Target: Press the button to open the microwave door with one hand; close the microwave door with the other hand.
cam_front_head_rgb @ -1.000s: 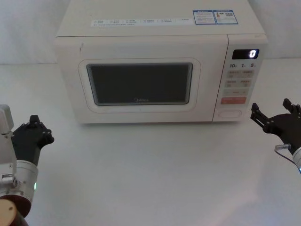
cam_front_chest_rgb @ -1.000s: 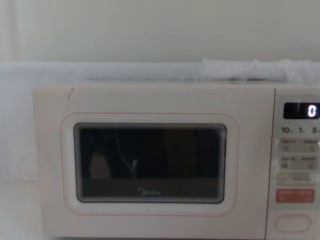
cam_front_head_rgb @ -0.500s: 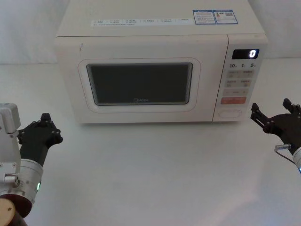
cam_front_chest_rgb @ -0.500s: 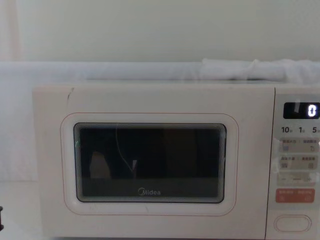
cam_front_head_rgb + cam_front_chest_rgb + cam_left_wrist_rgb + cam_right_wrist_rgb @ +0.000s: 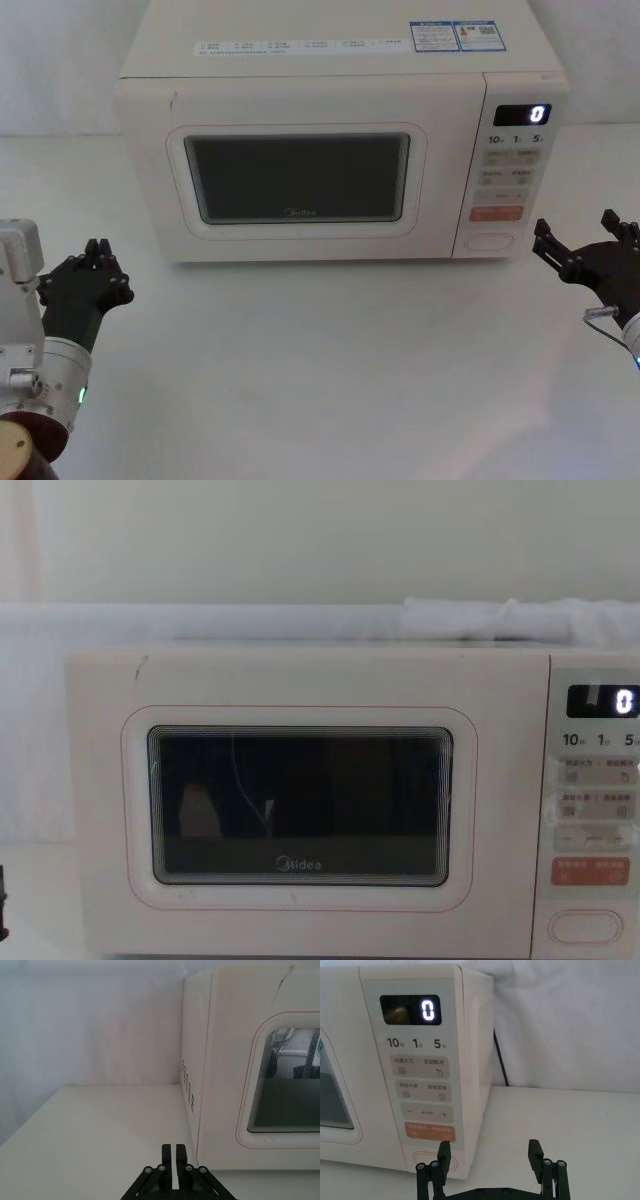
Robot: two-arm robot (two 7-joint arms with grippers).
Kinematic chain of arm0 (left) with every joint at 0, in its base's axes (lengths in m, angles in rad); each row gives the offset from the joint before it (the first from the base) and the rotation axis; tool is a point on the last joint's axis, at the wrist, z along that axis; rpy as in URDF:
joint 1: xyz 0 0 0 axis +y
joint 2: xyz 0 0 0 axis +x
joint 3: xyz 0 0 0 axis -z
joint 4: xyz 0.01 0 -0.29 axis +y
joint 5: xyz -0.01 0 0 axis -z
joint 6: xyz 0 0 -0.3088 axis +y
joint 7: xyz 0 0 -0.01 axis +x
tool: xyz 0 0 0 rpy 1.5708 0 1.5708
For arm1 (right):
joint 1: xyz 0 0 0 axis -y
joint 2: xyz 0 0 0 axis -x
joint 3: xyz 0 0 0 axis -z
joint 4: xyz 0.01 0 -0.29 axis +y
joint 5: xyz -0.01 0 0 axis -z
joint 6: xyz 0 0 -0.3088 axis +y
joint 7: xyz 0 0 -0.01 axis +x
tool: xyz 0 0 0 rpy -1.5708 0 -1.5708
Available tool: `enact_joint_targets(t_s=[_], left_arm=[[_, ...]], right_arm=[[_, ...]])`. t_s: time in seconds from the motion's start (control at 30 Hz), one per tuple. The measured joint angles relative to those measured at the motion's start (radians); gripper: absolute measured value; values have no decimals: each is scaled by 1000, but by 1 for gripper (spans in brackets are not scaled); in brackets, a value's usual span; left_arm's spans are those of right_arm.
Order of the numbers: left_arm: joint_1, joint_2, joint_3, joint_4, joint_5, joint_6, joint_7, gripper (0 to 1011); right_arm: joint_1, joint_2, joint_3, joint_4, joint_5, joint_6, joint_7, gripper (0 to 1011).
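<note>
Door is flush shut, button untouched at lower right. Left gripper, lower left, is pinched together holding nothing. Right gripper, far right, is spread wide, empty.

bright, even, soft light; faint shadows; chest view slightly hazy.

The left gripper sits low at the robot's left on a silver cylindrical wrist with a green light, its fingers pressed together and pointing forward. The right gripper hangs at the robot's right, level with the left one, with its fingers spread wide apart and aimed forward.
</note>
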Motion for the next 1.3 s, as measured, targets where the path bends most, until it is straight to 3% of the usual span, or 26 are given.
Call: enact_joint_targets(t_s=[0.3, 0.87, 1.03, 1.3], left_arm=[[-1, 0, 0, 0, 0, 0, 2, 313], [0, 0, 0, 0, -1, 0, 3, 888], [0, 0, 0, 0, -1, 0, 3, 1001], [0, 0, 0, 0, -1, 0, 4, 1001]], right_arm=[[0, 0, 0, 0, 0, 0, 0, 1002], [0, 0, 0, 0, 0, 0, 0, 1002], [0, 0, 0, 0, 0, 0, 0, 1002], [0, 0, 0, 0, 0, 0, 0, 1002]])
